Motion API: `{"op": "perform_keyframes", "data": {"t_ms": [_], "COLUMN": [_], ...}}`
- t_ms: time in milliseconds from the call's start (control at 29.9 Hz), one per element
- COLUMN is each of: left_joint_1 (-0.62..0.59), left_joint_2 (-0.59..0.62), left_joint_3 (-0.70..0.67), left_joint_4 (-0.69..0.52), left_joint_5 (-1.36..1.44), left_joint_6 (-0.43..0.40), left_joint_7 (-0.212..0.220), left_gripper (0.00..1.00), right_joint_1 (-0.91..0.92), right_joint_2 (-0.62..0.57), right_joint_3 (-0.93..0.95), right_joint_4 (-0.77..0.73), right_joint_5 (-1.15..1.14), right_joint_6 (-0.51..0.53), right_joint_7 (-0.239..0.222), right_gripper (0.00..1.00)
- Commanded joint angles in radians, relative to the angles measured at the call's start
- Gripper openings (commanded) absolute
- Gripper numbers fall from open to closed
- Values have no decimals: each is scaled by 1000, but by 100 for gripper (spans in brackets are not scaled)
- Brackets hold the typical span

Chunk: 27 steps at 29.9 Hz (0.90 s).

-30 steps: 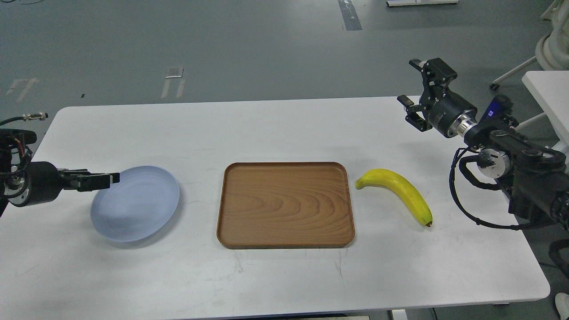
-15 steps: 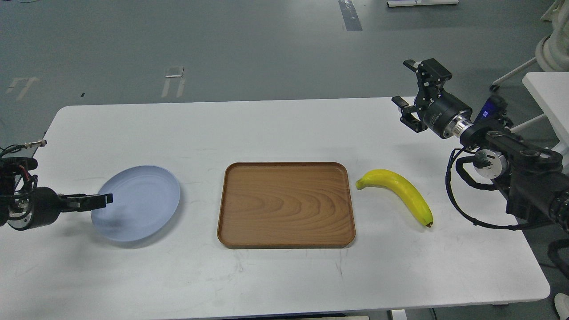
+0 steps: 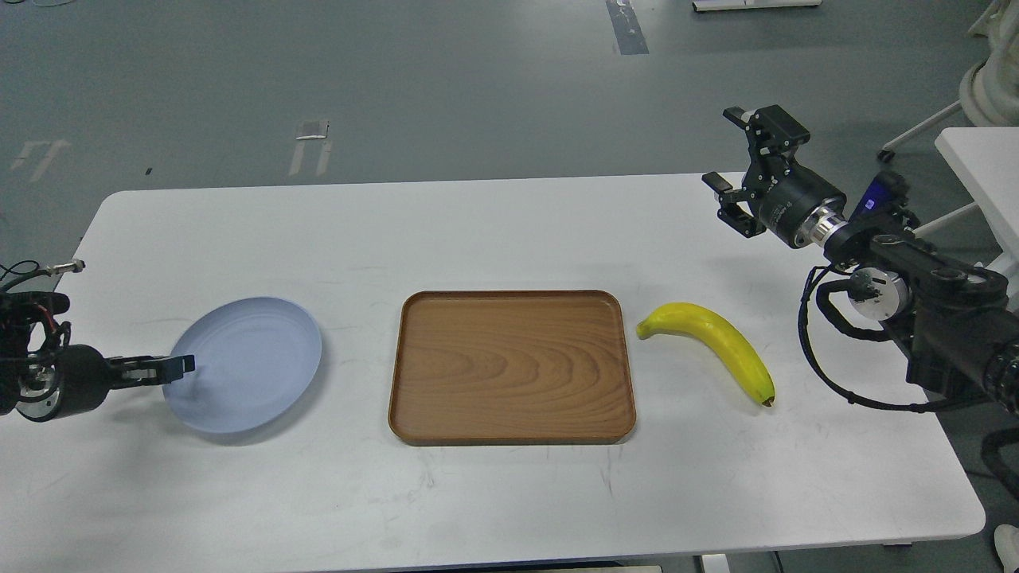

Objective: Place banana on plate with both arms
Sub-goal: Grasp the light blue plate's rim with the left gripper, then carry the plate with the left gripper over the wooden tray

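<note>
The yellow banana (image 3: 716, 344) lies on the white table right of the wooden tray, dark tip toward the front. The pale blue plate (image 3: 251, 366) lies flat on the table left of the tray. My left gripper (image 3: 181, 366) is low at the plate's left rim, its tip over the rim. It is seen side-on as one thin bar, so its fingers cannot be told apart. My right gripper (image 3: 726, 151) hangs in the air over the table's far right edge, well behind the banana. Its jaws stand wide apart and hold nothing.
A brown rectangular wooden tray (image 3: 511, 430) sits mid-table between plate and banana. The white table (image 3: 509, 231) ends close behind the right gripper. A second white table's corner (image 3: 979, 159) stands at the far right, beyond the right arm.
My left gripper has come down and drawn back left, from over the plate to its left rim. My right gripper shifted slightly left, then held still. Plate and banana have not moved.
</note>
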<state>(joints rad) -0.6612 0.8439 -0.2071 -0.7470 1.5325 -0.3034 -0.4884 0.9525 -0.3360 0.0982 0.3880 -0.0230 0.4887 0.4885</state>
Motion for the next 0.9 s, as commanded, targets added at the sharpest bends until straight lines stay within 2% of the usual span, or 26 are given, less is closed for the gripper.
{"op": "perform_keyframes", "data": {"t_ms": [0,301,535,669,870], "left_joint_1": [-1,-34,-202,-305,-426], "left_joint_2": [0,3,-2,-89,-287], "left_joint_3": [1,-2,9,40,150], "left_joint_4": [0,-12,-113,-184,-138], "left_joint_5": [-5,-47,-77,-49,2], "left_joint_6": [1,-11,-86,-100,-102], "left_joint_7": [0,0,0,0,0], "left_gripper": [0,0,0,0,0], "right_joint_1": [-6,0,11,9,9], "right_joint_2": [0,-1,-11,-27,-47], "right_joint_3": [-2,0,-2,-3,-2], "right_joint_4": [0,0,-3,-5,-6], "right_joint_5": [0,0,0,0,0], "right_joint_6": [0,0,0,0,0], "right_joint_7": [0,0,0,0,0], "right_gripper": [100,100,100,100,100]}}
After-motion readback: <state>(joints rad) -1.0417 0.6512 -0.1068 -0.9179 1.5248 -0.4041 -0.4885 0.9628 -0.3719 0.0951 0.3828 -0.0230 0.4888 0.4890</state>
